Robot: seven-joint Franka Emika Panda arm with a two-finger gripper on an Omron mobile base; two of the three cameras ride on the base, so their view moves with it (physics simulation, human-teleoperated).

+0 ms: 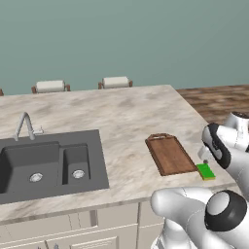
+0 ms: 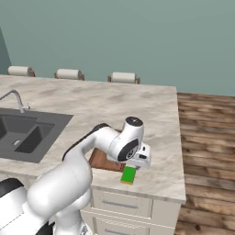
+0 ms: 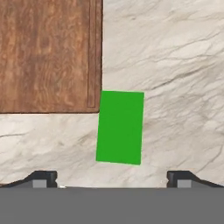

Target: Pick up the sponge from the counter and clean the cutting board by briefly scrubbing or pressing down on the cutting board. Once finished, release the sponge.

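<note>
Hand [image 3: 111, 177] hovers with fingers apart above green sponge [image 3: 120, 127] beside cutting board [image 3: 46, 54] on counter [image 3: 175, 65]; lower straight, centred, then close.

Flat teal wall [image 1: 146, 39] behind — chairs [image 1: 115, 82] along it, plank floor [image 2: 206, 137] alongside.

No words, numbers or signs can be read on anything here, not on any thing at all.

Base views flank counter [image 1: 126, 116], hand view close above sponge [image 3: 120, 127]
</note>
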